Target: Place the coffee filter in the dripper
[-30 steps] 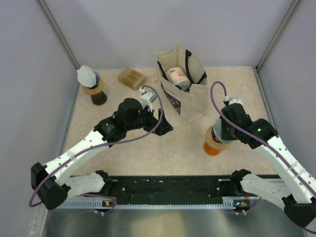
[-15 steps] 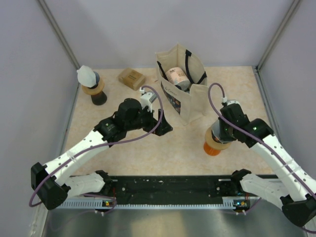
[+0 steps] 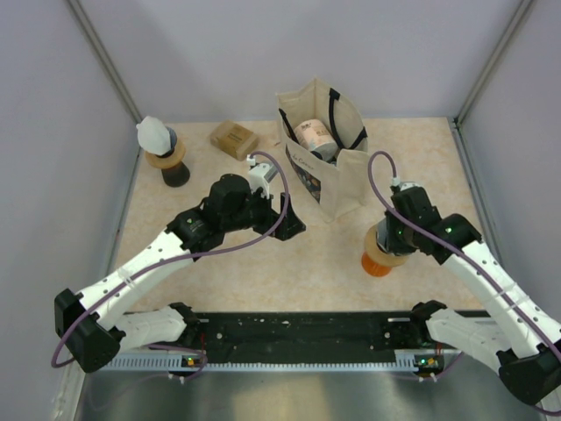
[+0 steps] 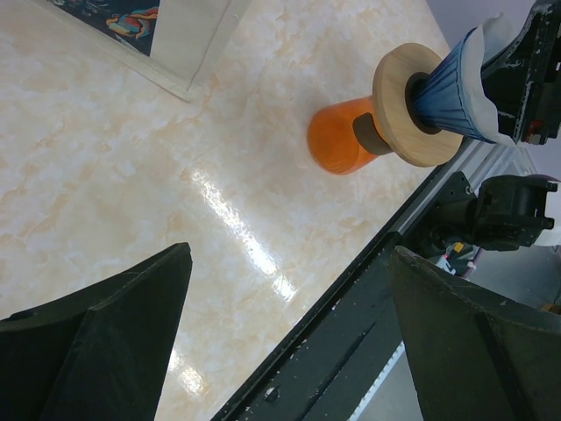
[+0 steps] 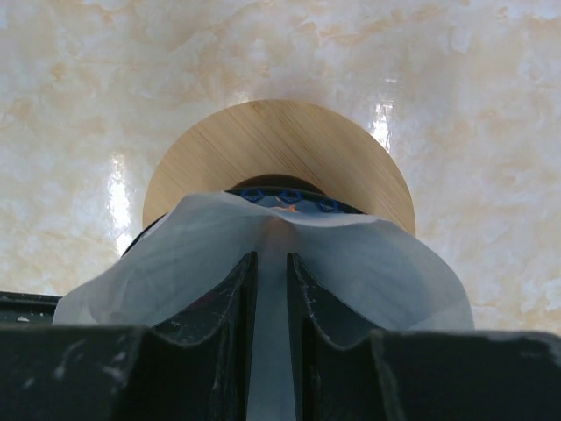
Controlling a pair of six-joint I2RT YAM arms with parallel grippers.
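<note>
The dripper is a blue ribbed cone [image 4: 449, 88] in a round wooden collar [image 5: 279, 149], standing on an orange cup [image 3: 375, 263] at the right of the table. My right gripper [image 5: 270, 256] is directly above it, shut on a fold of the white paper coffee filter [image 5: 368, 263]. The filter spreads over the dripper's blue rim and hides most of the mouth. How deep it sits cannot be told. My left gripper [image 4: 289, 248] hangs open and empty over the middle of the table, left of the dripper, seen from above as a left gripper [image 3: 289, 224] beside the bag.
A cream tote bag [image 3: 324, 149] with a patterned cup inside stands at the back centre. A brown box [image 3: 234, 139] lies behind my left arm. A second dripper with a white filter [image 3: 154, 136] sits on a dark cup at the back left. Grey walls enclose the table.
My right gripper has edged slightly left and nearer with the filter, staying over the dripper. The left arm has not moved.
</note>
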